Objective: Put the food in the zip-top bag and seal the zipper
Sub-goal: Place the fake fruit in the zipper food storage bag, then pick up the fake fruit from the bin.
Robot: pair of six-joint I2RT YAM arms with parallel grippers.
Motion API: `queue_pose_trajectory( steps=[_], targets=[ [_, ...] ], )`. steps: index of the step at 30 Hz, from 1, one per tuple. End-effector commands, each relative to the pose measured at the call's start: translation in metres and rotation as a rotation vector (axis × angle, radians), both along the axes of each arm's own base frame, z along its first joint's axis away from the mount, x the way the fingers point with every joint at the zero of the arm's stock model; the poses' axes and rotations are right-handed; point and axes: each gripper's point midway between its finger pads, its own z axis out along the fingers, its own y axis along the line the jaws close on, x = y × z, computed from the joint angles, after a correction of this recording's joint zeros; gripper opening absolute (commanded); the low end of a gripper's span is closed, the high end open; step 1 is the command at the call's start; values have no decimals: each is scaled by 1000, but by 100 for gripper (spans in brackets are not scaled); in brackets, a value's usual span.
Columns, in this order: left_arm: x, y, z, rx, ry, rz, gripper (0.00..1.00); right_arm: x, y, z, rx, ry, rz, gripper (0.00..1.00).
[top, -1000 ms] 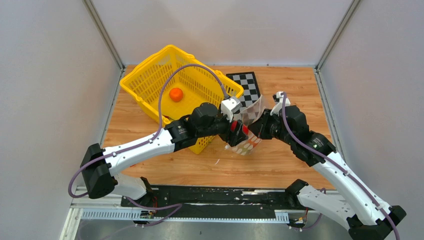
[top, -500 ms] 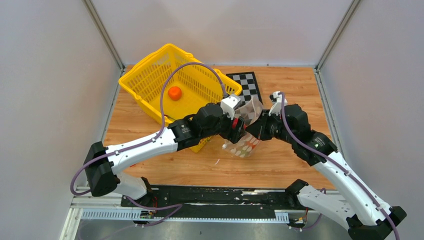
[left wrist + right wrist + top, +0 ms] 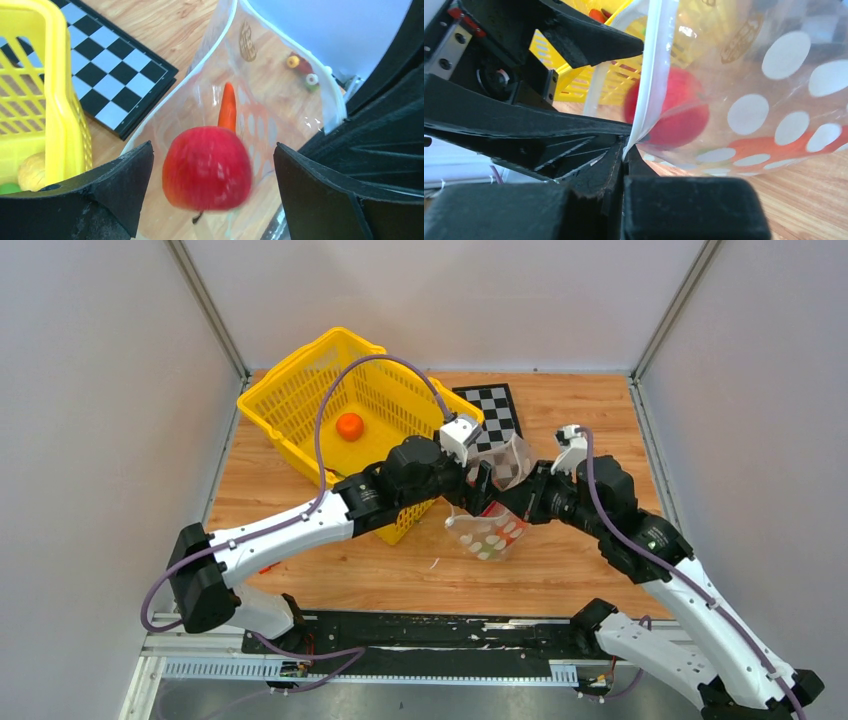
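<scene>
Top external: shows the left pincer (image 3: 478,488) over the mouth of the zip-top bag (image 3: 492,535), the right pincer (image 3: 524,502) just beside it at the bag's rim. Puts the yellow mesh basket (image 3: 290,400), with an orange (image 3: 349,426) inside, behind the left pincer.

Left wrist: finds the fingers (image 3: 100,195) spread wide, gripping nothing. Sets a blurred red apple (image 3: 207,167) between them at the open mouth, touching neither. Places an orange carrot (image 3: 227,107) beyond it, deeper in the bag, and a checkerboard (image 3: 115,85) to the left.

Right wrist: has the fingertips pinched together on the zipper (image 3: 649,75), the strip rising from them. Reveals the apple through the dotted plastic just beyond.
</scene>
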Motion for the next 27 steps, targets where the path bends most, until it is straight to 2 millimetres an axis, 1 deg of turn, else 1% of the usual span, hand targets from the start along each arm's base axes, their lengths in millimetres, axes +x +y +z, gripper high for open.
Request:
queue_pose_trajectory(
  steps=[1,4,7,12,14,18,20,22,24,27],
  targets=[
    [-17,-13,70,-167,-99,-133,99,6,-14,17,140,-43,-153,0],
    [-19,-14,67,-159,-86,-144,100,1,-11,25,216,-76,-134,0],
    [-23,-11,72,-177,-94,-153,100,2,-13,18,180,-46,-145,0],
    [-33,1,97,-210,-156,-181,100,7,-25,14,182,-70,-216,0],
    [-30,10,102,-201,-178,-147,100,9,-28,11,166,-73,-234,0],
    [-17,30,102,-140,-215,-48,100,12,-35,1,108,-72,-260,0],
    [-6,42,98,-95,-229,34,100,12,-36,-3,89,-68,-261,0],
    [15,64,93,-42,-235,195,100,12,-36,-5,82,-65,-257,0],
    [31,84,87,1,-236,318,100,12,-36,-8,77,-61,-253,0],
    [52,107,79,36,-205,445,100,11,-36,-9,73,-59,-253,0]
  ],
)
